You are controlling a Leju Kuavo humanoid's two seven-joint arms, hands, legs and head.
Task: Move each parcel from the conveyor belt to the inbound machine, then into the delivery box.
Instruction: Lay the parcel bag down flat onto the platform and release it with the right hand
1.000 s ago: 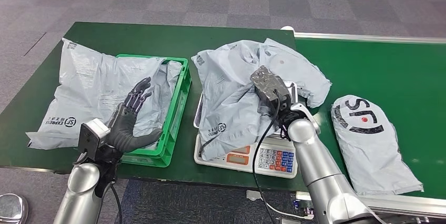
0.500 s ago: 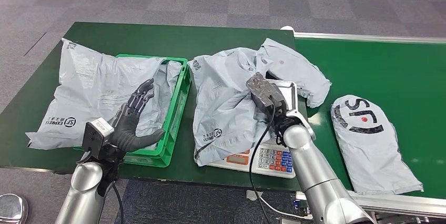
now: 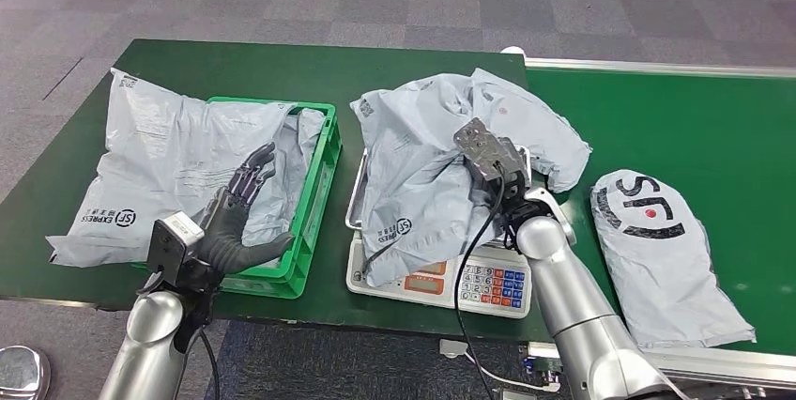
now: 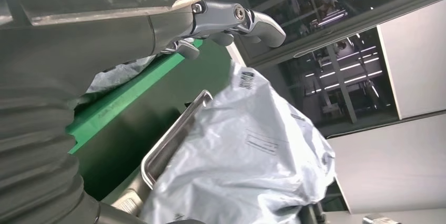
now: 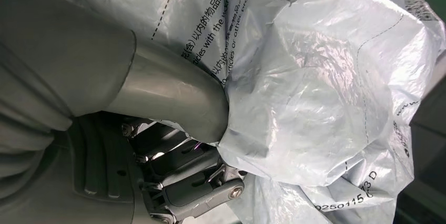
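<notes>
A crumpled grey plastic parcel lies over the white weighing scale near the front edge of the dark green table; the right hand grips it. The left hand, fingers spread, hovers over the green plastic crate, which holds a large grey SF Express bag. A third grey SF-marked parcel rests on the green conveyor belt.
</notes>
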